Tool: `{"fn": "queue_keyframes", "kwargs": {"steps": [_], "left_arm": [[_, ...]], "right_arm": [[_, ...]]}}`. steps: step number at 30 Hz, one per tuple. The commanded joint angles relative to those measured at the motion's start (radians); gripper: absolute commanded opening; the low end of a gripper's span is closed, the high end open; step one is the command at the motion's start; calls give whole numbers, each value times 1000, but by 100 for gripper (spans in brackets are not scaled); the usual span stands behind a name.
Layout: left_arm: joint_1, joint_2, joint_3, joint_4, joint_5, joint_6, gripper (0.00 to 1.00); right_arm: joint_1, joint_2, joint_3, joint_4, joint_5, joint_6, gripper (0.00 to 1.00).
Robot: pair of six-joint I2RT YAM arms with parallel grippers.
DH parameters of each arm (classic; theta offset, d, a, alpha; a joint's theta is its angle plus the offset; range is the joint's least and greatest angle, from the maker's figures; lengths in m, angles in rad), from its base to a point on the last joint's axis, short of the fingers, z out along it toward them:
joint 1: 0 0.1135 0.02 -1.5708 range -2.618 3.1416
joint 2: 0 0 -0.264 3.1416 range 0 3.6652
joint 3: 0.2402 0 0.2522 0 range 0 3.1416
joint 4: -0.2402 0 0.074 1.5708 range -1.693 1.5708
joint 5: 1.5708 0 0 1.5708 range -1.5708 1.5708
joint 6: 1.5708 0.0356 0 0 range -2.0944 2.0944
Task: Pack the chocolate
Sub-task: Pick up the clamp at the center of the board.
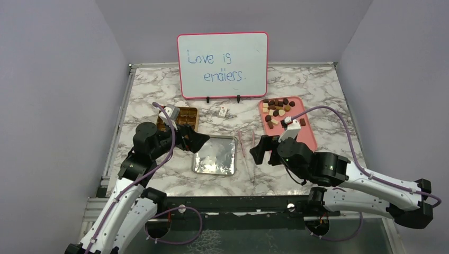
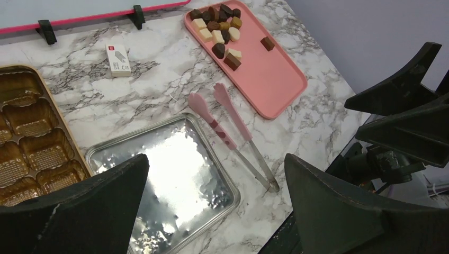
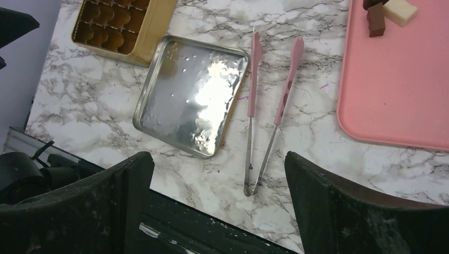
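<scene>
I am holding my left claw (image 1: 205,141) spread wide with nothing in it, hovering high over the marble surface (image 1: 317,84) just in front of the gold tin (image 1: 179,117) and over the left edge of the silver lid (image 1: 215,155); my right claw (image 1: 259,148) is also gaping fully and gripping nothing, hanging just right of the tongs (image 1: 246,153) and pointing left towards them; the chocolate (image 1: 276,110) is lying in a loose heap at the far end of the pink tray (image 1: 304,137), dark brown, lighter brown and cream pieces mixed together, with one brown piece sitting a little apart on the tray's right side; the tray is resting on the right of the surface, well apart from the tin; the tin is sitting open on the left, its rows of moulded gold cups facing up; the lid is lying flat beside the tin, shining under the light; the tongs are lying flat between lid and tray, pink tips pointing away from me, arms slightly parted; a small white card (image 1: 223,111) is lying between tin and tray, near the feet of the whiteboard (image 1: 222,64), which is standing at the far side with blue handwriting on it
</scene>
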Motion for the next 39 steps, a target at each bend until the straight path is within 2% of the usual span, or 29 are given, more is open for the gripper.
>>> {"fn": "queue_keyframes", "kwargs": {"steps": [1, 7, 14, 18, 21, 27, 32, 39], "left_arm": [[-2, -7, -4, 22, -3, 24, 99], [-2, -16, -2, 13, -32, 30, 99], [-2, -34, 11, -18, -94, 40, 99], [-2, -59, 11, -42, -181, 48, 99], [-2, -75, 20, -69, -271, 53, 99], [-1, -110, 25, -99, -365, 53, 99], [-2, -129, 28, -113, -413, 53, 99], [-1, -142, 26, -113, -420, 52, 99]], "right_arm": [[7, -31, -7, 7, 31, 18, 100], [7, -25, -21, 12, 13, 30, 100], [7, 63, -31, -19, -10, 47, 100], [7, 168, -16, -118, 41, 192, 94], [7, 269, 10, -127, 12, 154, 89], [7, 447, -4, -37, -16, 86, 77], [7, 498, -46, 107, -23, 60, 67], [7, 558, -85, 217, -9, 68, 65]]}}
